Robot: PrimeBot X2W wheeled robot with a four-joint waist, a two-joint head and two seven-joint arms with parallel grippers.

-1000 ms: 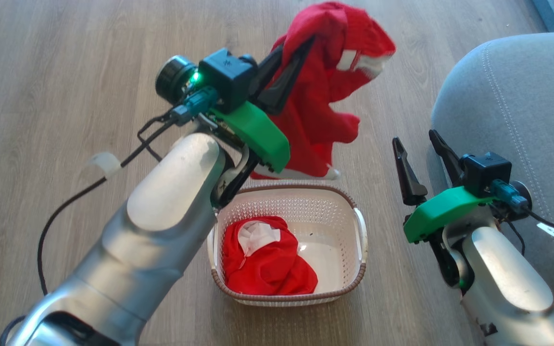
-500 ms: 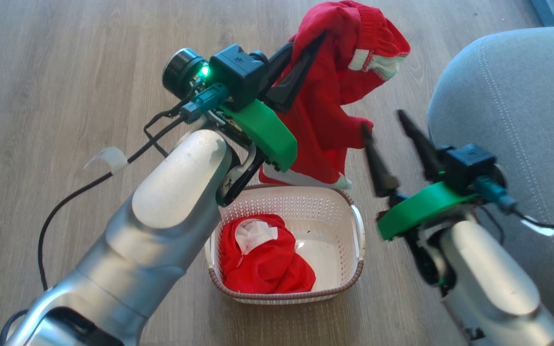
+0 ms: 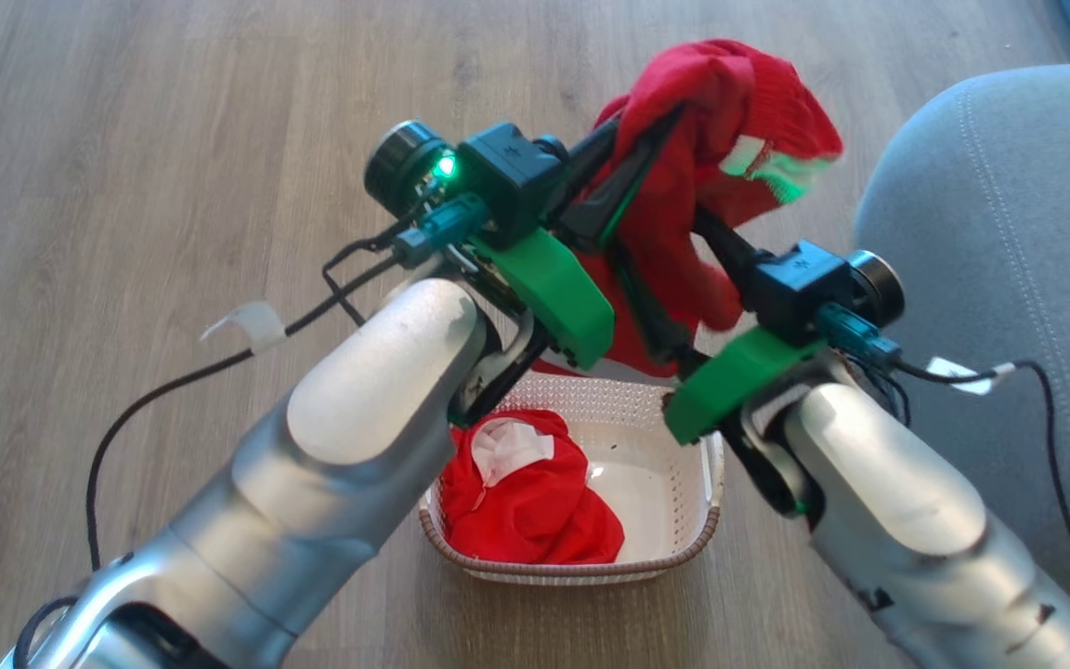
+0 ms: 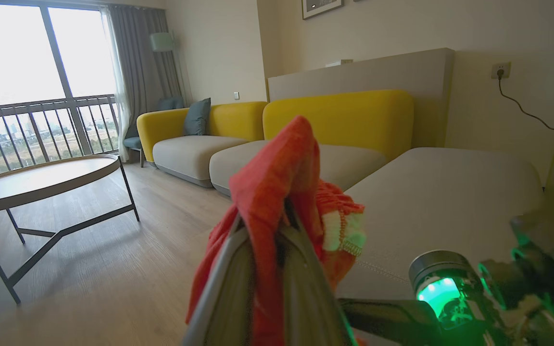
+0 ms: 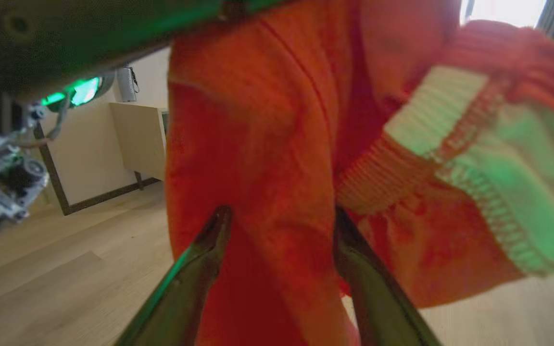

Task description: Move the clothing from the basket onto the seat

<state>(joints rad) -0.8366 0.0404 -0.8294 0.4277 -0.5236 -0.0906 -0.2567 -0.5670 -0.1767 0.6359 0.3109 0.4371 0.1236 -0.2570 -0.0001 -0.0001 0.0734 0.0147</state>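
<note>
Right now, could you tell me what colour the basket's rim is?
The rim of the basket is brown, woven-looking; best in the head view.

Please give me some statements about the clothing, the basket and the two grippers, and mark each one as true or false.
1. The left gripper is shut on a red garment. True.
2. The basket is empty. False: a second garment lies inside it.
3. The right gripper is open, with its fingers on either side of the red garment. True.
4. The red garment already rests on the seat. False: it hangs in the air from the left gripper.
5. The basket stands on a wooden floor. True.
</note>
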